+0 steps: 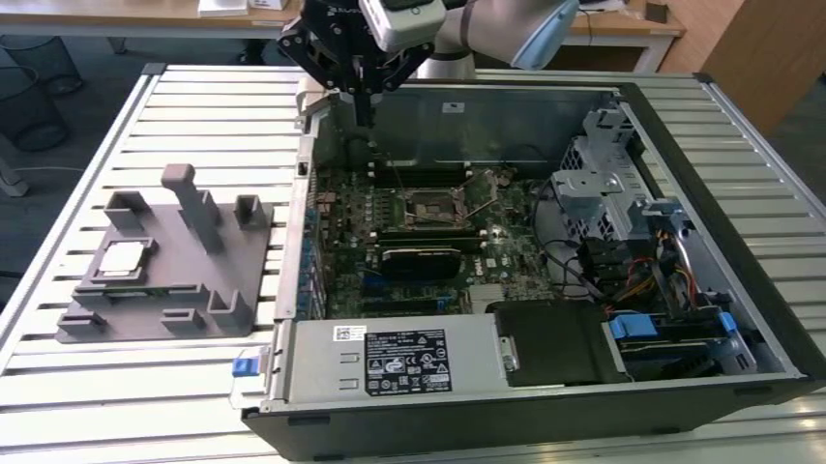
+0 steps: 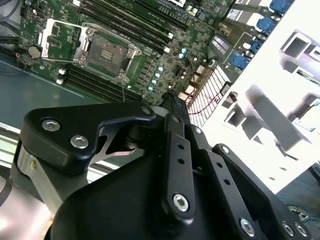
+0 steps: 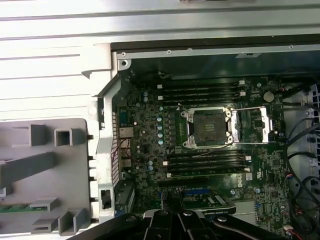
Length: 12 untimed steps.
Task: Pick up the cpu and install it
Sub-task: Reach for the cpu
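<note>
Silvery cpu (image 1: 123, 259) x1 on 1 grey fixture (image 1: 193, 290); 1 gripper (image 1: 366, 116) over open case (image 1: 543, 121).

Counted: one cpu (image 1: 123, 259), one grey fixture (image 1: 145, 315), one memory stick (image 3: 15, 208), one computer case (image 1: 516, 425), one motherboard (image 3: 145, 130), one socket (image 1: 431, 205), one arm (image 1: 516, 29), one worktop (image 1: 130, 396).

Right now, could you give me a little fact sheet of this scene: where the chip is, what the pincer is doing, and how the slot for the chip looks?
chip: silvery square, lying on the grey stand at the exterior view's left
pincer: shut, nothing seen in it, hanging above the open computer case, apart from the chip
socket: dark square on the green board, metal frame flipped open, no chip in it
work so far: chip not yet picked up
</note>
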Tool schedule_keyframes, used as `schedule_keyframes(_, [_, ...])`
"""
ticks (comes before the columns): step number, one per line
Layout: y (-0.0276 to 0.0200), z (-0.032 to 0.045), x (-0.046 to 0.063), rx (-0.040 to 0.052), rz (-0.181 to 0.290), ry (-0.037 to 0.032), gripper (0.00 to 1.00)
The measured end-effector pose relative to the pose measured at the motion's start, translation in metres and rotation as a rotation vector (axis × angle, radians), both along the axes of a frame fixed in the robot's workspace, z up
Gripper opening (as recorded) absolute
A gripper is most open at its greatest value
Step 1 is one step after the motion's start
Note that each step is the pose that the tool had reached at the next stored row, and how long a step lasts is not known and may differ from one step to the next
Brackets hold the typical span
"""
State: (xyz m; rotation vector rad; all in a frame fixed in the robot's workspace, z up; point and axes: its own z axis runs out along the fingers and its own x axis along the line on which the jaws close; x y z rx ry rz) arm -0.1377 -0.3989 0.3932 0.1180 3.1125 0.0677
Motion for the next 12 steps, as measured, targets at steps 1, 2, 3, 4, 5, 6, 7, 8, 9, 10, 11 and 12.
schedule_keyframes(1, [0.0000, 0.0000, -0.0006, 0.0000, 0.000, 0.0000, 0.11])
schedule_keyframes(2, [0.0000, 0.0000, -0.0011, 0.0000, 0.000, 0.0000, 0.11])
schedule_keyframes(3, [0.0000, 0.0000, -0.0017, 0.0000, 0.000, 0.0000, 0.11])
schedule_keyframes(4, [0.0000, 0.0000, -0.0023, -0.0001, 0.000, 0.0000, 0.11])
schedule_keyframes(5, [0.0000, 0.0000, -0.0028, 0.0000, 0.000, 0.0000, 0.11])
schedule_keyframes(6, [0.0000, -0.0001, -0.0035, 0.0000, 0.000, 0.0000, 0.11])
schedule_keyframes(7, [0.0000, -0.0001, -0.0041, 0.0000, 0.000, 0.0000, 0.11])
schedule_keyframes(8, [0.0000, -0.0001, -0.0046, 0.0000, 0.000, 0.0000, 0.11])
schedule_keyframes(9, [0.0000, -0.0001, -0.0051, -0.0001, 0.000, 0.0001, 0.11])
schedule_keyframes(10, [0.0000, -0.0001, -0.0057, 0.0000, 0.000, 0.0000, 0.11])
schedule_keyframes(11, [0.0000, -0.0001, -0.0064, 0.0000, 0.000, 0.0000, 0.11])
schedule_keyframes(12, [0.0000, -0.0002, -0.0071, 0.0000, 0.000, 0.0000, 0.11])
